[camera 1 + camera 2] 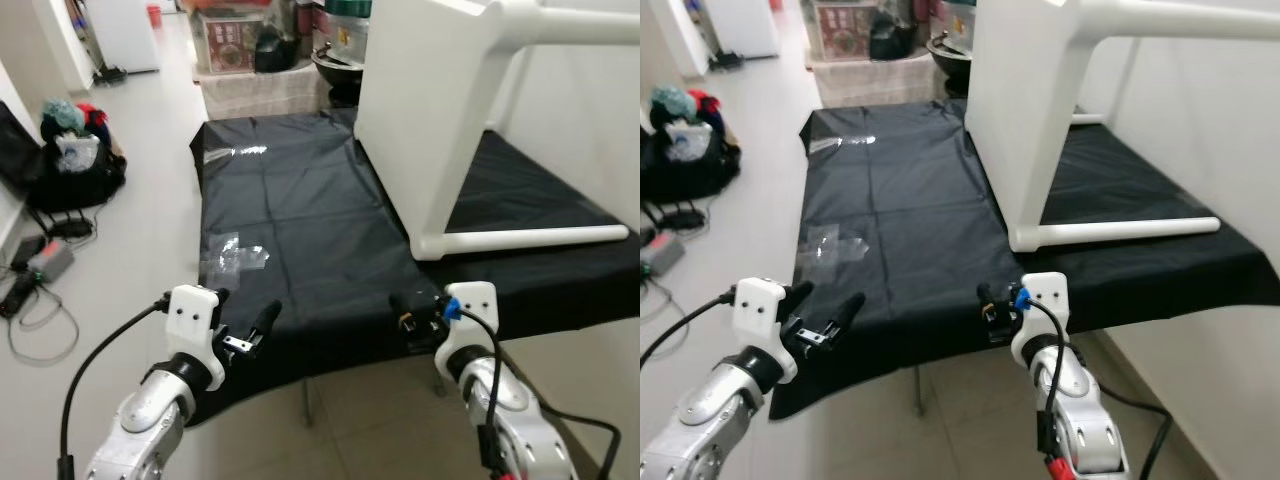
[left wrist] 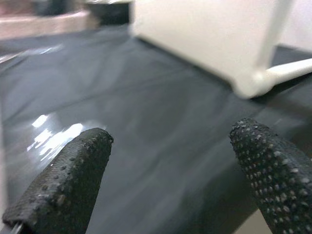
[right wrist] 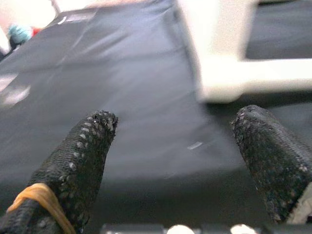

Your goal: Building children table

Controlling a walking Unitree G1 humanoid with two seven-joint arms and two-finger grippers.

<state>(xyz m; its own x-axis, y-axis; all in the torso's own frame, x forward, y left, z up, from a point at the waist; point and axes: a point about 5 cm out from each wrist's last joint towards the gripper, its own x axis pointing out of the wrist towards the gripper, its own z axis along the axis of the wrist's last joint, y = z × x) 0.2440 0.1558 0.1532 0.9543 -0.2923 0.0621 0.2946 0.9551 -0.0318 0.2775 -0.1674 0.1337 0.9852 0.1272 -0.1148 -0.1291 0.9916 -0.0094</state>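
Two parted grippers, left gripper [image 1: 246,322], right gripper [image 1: 415,308], near white table [image 1: 430,110]

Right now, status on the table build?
Left hand open, right hand open, both empty at black sheet edge. White table on its side, untouched. Clear tape ahead of left hand.

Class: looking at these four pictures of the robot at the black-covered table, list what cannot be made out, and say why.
- White table: its top part is cut off by the eye views' upper edge.
- Clutter beyond the black sheet: too far to identify.
- White table in the right wrist view: blurred.
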